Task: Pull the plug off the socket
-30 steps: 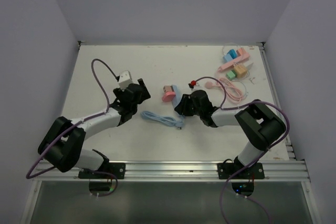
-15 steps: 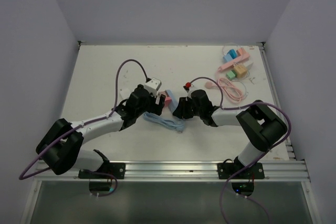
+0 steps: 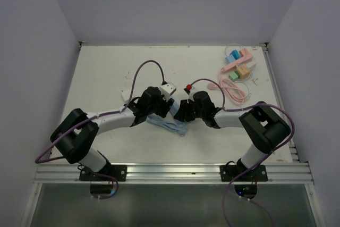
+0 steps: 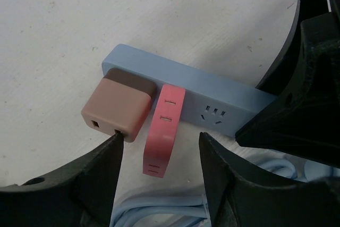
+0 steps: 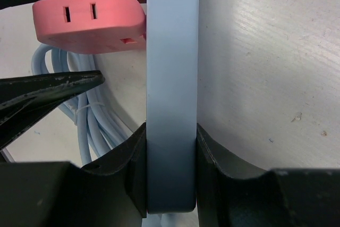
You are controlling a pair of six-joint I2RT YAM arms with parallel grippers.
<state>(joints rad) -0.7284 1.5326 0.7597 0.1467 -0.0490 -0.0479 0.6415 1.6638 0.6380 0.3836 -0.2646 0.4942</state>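
The socket is a light blue power strip [image 4: 212, 97] lying on the white table. A flat pink plug [image 4: 163, 131] and a brownish pink adapter [image 4: 118, 107] stick out of its side. My left gripper [image 4: 159, 141] is open, with the pink plug's free end between its black fingers [image 4: 95, 179] and a gap on each side. My right gripper [image 5: 171, 136] is shut on the strip [image 5: 172, 67] across its width, at the end away from the pink plug [image 5: 87, 22]. In the top view both grippers [image 3: 169, 104] [image 3: 181, 110] meet at mid-table and hide part of the strip.
The strip's coiled blue cable [image 3: 167, 125] lies just in front of the grippers, under the left fingers. A pile of coloured plugs [image 3: 237, 65] and a pink cable [image 3: 234, 89] sit at the back right. The left finger [image 5: 48, 91] shows close beside the right gripper.
My left arm has swung right from the table's left side to the strip, and its jaws have narrowed around the pink plug. The right gripper has kept its hold on the strip.
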